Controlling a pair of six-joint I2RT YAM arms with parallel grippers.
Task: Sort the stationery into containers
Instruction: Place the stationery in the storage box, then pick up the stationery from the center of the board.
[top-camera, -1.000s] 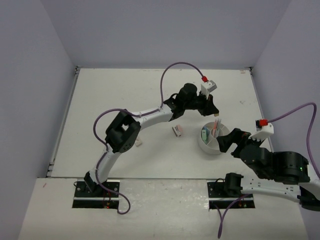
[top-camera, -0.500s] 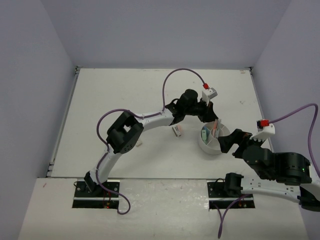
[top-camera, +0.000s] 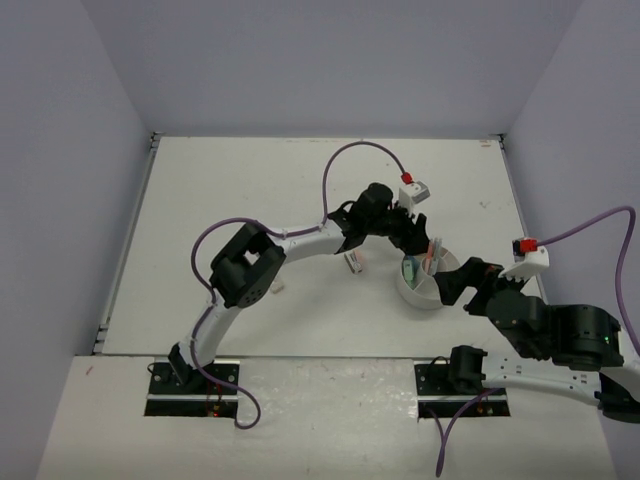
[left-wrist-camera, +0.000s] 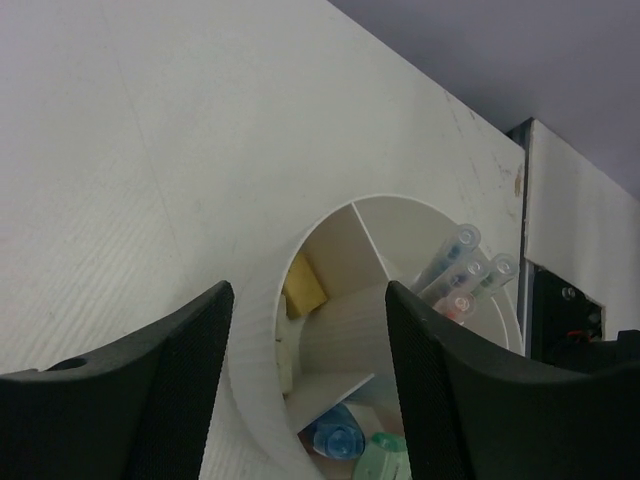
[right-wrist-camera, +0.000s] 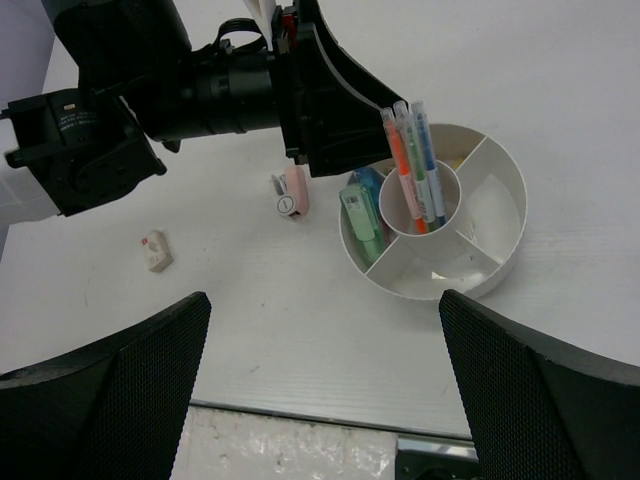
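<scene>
You have white counter (top-camera: 250, 200), walls on three sides. Round white organizer (top-camera: 425, 300) stands on it at right side. Pink piece (right-wrist-camera: 293, 192) lies just left of organizer, not touching. Small tan-white block (right-wrist-camera: 155, 250) lies farther left, alone.

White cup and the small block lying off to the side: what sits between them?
A pink piece lies between the block and the cup, closer to the cup; the right wrist view shows it.
</scene>
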